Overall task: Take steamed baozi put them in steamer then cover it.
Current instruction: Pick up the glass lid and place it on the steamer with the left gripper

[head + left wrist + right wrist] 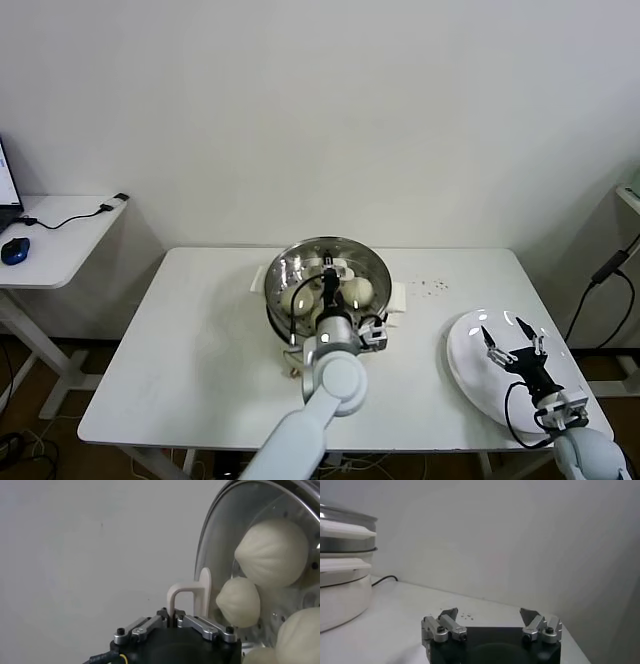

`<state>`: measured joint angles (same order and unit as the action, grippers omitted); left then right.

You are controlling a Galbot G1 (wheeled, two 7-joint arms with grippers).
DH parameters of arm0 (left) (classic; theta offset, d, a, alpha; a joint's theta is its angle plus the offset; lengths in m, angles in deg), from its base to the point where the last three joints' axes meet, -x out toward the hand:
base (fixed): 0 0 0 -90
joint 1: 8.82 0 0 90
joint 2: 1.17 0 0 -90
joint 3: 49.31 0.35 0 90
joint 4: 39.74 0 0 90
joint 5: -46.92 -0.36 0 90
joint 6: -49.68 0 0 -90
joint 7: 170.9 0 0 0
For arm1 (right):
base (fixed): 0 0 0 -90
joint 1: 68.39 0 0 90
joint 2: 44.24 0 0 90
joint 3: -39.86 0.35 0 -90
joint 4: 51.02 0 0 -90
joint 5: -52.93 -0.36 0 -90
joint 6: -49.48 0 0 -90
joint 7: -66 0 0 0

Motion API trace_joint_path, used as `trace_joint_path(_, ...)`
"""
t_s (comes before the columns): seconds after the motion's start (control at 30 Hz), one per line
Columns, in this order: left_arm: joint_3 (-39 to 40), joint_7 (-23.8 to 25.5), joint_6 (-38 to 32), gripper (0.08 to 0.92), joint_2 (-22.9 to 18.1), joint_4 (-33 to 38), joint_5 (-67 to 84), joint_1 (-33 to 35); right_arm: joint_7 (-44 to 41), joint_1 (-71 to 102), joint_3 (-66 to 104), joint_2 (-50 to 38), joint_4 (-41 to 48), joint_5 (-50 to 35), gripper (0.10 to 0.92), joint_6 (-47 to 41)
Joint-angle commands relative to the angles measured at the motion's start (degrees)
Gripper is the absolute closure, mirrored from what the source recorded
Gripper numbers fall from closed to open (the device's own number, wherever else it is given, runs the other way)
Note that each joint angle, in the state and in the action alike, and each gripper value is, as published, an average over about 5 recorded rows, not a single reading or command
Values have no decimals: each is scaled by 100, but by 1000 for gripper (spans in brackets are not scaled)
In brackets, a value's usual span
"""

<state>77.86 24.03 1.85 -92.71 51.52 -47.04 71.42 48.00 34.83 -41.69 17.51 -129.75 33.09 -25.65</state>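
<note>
The steel steamer [372, 268] stands on its cream-white pot base at the table's back middle. The glass cover [290, 272] lies on it, and several cream-white baozi [358, 291] show through the glass. My left gripper [328, 287] is over the cover, shut on its cream-white handle [191, 596]. In the left wrist view the cover's glass [227, 530] and baozi [271, 552] behind it fill one side. My right gripper [512, 340] is open and empty above the white plate [466, 370]. In the right wrist view the open gripper [490, 617] faces the table, with the steamer [345, 540] at the edge.
The white table [200, 350] holds the steamer and the empty white plate at its right front. A small side desk [60, 235] with a blue mouse and cables stands at the far left. Small dark specks [432, 287] lie on the table right of the steamer.
</note>
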Motion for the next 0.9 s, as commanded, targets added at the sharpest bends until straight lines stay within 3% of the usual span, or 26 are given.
trace_joint_path(0.03, 2, -19, 283, 854, 30, -20, 30, 25, -6, -1, 17, 8, 1, 4, 203, 4)
trace_joint_path(0.37, 59, 48, 283, 854, 68, 86, 80, 72, -18, -23, 29, -5, 13, 4, 203, -4)
trace_joint_path(0.47, 96, 121, 283, 818, 119, 219, 81, 81, -26, -28, 32, -7, 20, 3, 203, -9)
trace_joint_path(0.9, 281, 421, 283, 451, 631, 1422, 190, 426, -22, -71, 50, -39, 47, -22, 203, -73)
